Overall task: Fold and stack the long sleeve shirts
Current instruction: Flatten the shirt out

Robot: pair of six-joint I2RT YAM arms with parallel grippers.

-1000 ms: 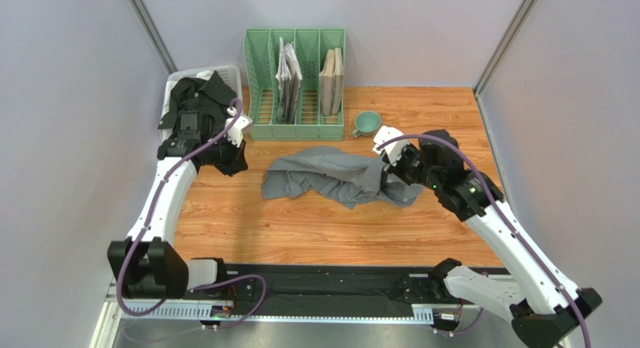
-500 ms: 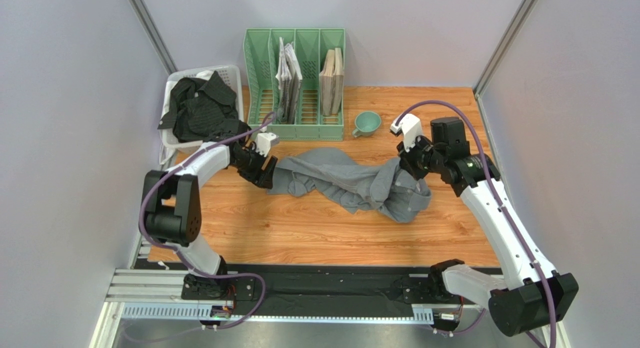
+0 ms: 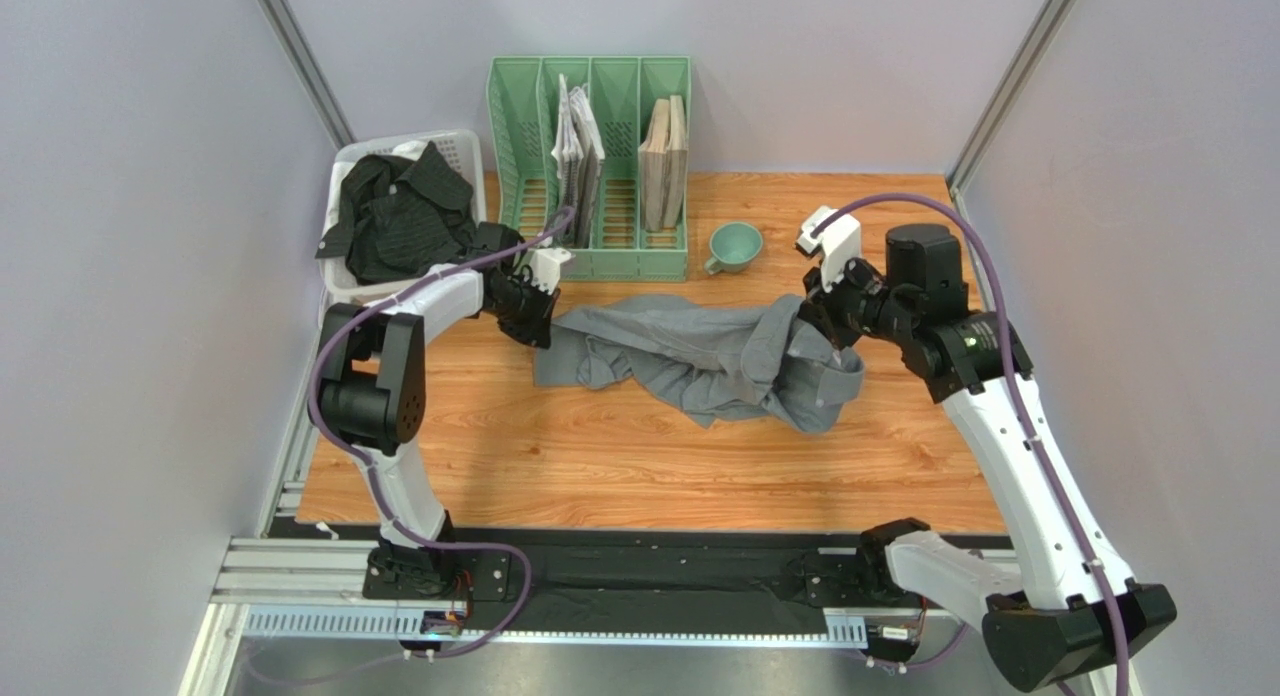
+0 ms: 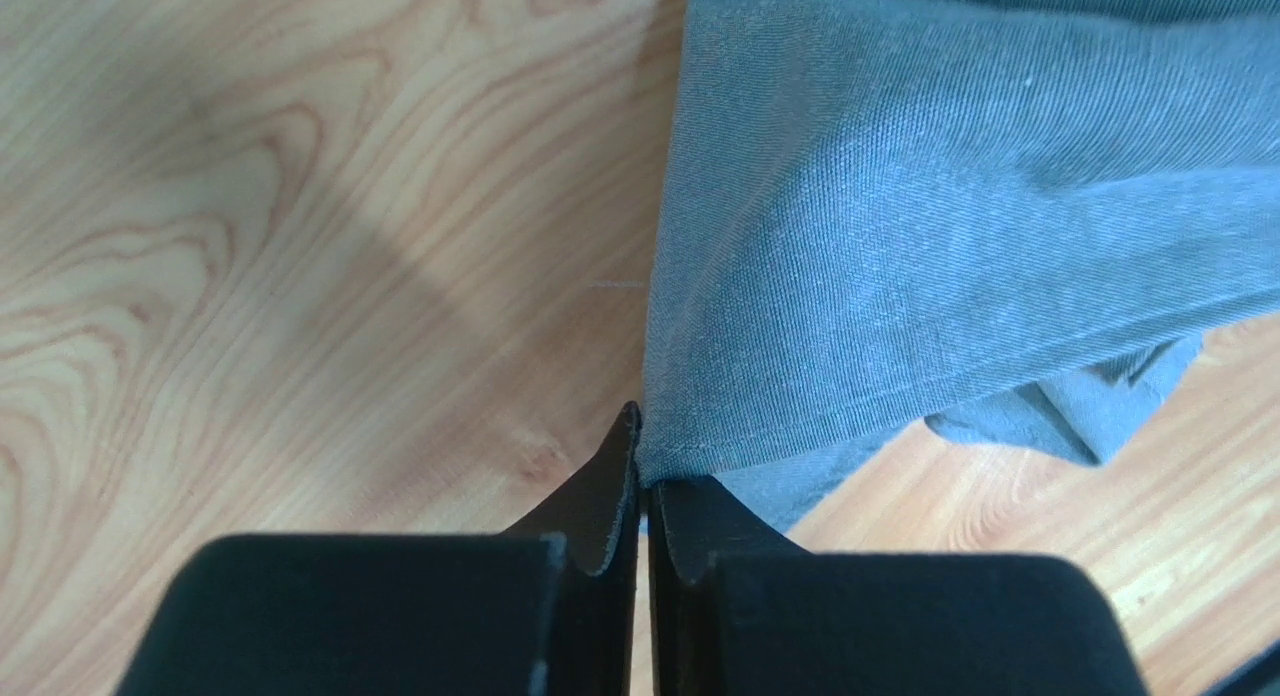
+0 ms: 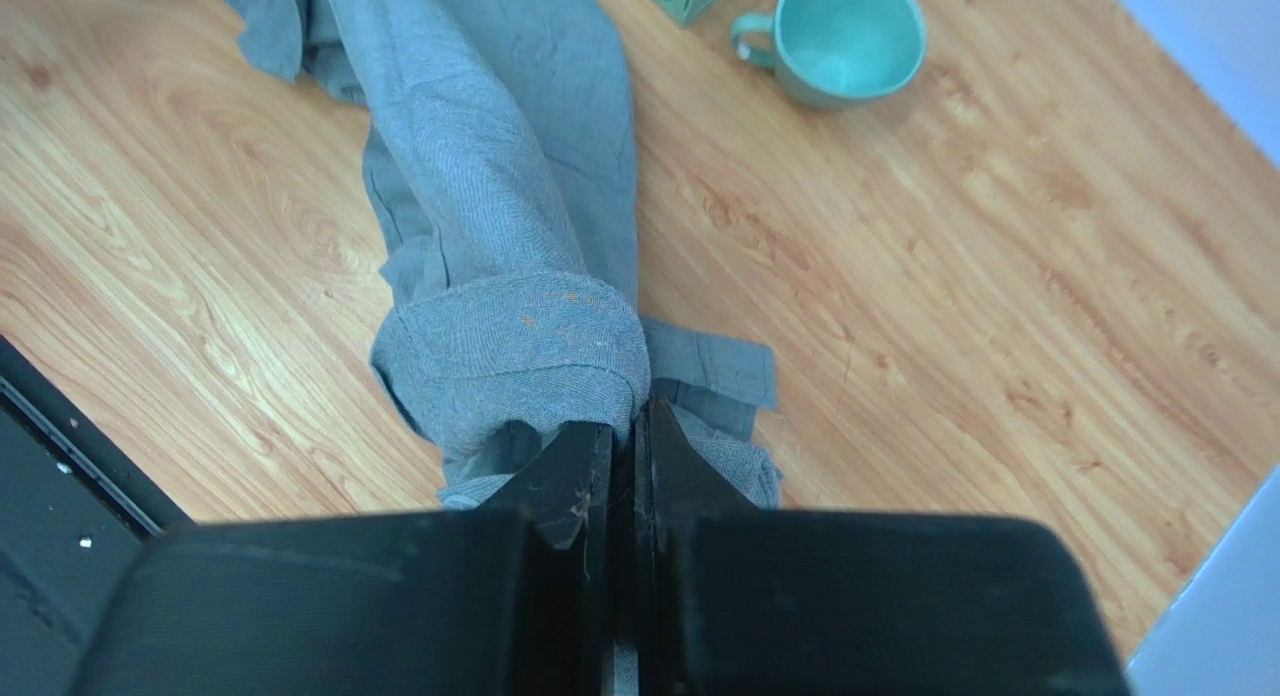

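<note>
Top external: grey shirt [image 3: 684,363] in left end effector [image 3: 540,326] and right end effector [image 3: 807,327].

Near half of the wooden tabletop [image 3: 631,479] is bare, open passage left to right. The mid-grey cloth shirt [image 3: 684,359] sprawls crumpled across the middle. Far side blocked: green slotted plastic file rack [image 3: 589,164], teal ceramic mug [image 3: 733,246] just right of it, white plastic basket [image 3: 469,144] heaped with black striped cloth shirt [image 3: 394,213] far left.

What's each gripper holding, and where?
The left gripper pinches the grey shirt by its edge; the right gripper pinches a bunched fold at its other end.
</note>
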